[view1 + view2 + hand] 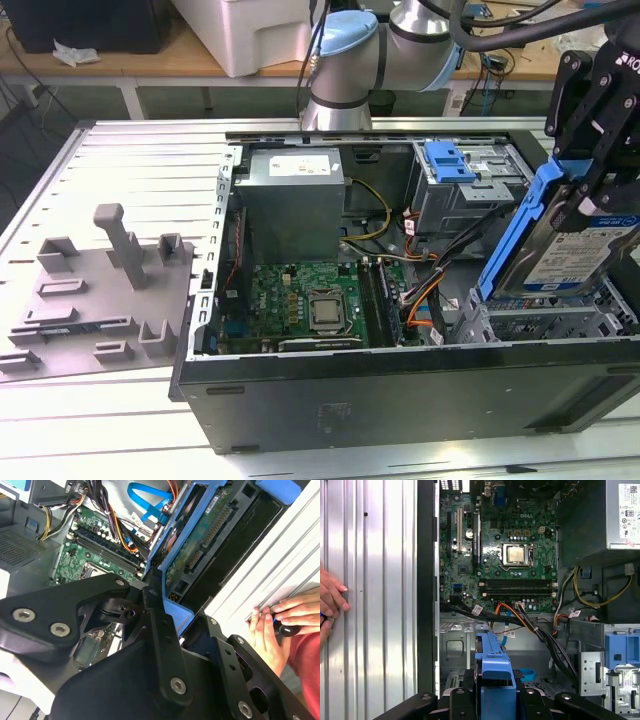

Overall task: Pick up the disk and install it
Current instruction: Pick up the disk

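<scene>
The disk (562,258), silver with a white-and-blue label and a blue carrier frame, hangs tilted on edge over the metal drive bay (545,322) at the exterior view's right, inside the open computer case. My black gripper (586,200) is shut on the disk's upper end. In the second wrist view the disk's green circuit-board underside (202,542) runs away from the gripper (167,611). In the first wrist view the blue carrier (495,667) sits between the black fingers (465,700), above the bay floor.
The case (400,395) holds a green motherboard (310,300), a grey power supply (295,195), loose cables (425,285) and a drive cage with a blue bracket (450,160). A grey fixture (100,285) lies on the slatted table. A person's hand (330,602) rests beside the case.
</scene>
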Robot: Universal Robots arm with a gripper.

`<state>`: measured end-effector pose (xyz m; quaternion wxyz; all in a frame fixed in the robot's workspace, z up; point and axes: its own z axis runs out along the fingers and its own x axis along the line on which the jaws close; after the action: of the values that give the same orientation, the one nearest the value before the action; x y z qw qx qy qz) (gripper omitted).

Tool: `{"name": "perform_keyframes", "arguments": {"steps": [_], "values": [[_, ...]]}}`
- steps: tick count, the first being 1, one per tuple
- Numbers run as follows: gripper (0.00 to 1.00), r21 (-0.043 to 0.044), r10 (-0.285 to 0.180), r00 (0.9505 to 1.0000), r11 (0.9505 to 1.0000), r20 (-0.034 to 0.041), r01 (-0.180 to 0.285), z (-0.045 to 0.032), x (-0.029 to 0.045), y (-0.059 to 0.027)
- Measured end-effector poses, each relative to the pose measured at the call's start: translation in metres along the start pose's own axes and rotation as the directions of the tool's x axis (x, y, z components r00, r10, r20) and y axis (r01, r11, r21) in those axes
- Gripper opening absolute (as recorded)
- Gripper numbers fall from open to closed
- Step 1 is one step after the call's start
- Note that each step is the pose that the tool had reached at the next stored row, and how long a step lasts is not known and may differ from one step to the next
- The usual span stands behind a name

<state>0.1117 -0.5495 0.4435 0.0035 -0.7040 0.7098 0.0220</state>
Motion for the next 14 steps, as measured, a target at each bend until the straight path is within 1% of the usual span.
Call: {"name": "perform_keyframes", "arguments": {"steps": [3,14], "values": [[0.37,0.0001,0.002,1.0000,1.0000,0.0000,-0.002,0.0018,0.0004,-0.0001],[0.37,0.0001,0.002,1.0000,1.0000,-0.0002,-0.002,0.0046,0.0005,-0.0001]]}}
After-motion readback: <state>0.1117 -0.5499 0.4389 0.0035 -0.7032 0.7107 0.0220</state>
